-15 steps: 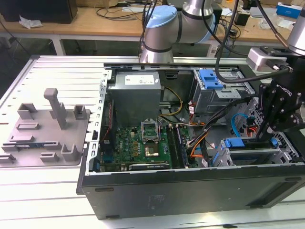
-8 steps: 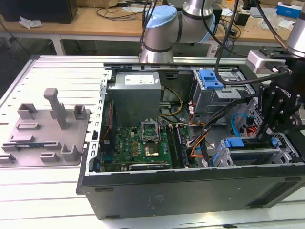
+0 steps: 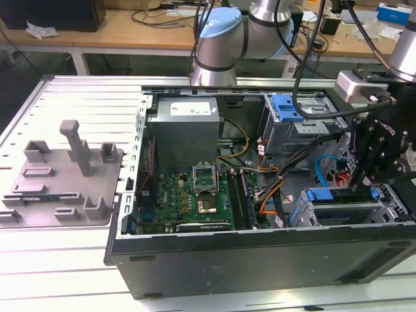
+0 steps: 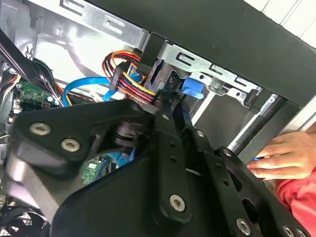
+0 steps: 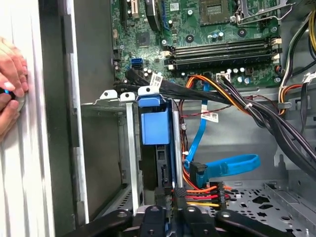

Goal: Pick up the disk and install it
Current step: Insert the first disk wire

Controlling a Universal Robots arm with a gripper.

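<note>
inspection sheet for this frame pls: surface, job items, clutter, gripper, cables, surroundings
Surface: pale slatted metal table carrying an open computer case.
Job's things: the disk, blue carrier end up, stands in the metal drive cage by the case wall.
Clutter: grey moulded fixture on the table at the exterior view's left.
Grippers: gripper is down inside the case at the drive cage; it is nearly shut.
Cables: blue data cable and an orange, red and yellow power bundle beside the cage.
Surroundings: a hand is over the table beside the case; wooden bench behind.
</note>
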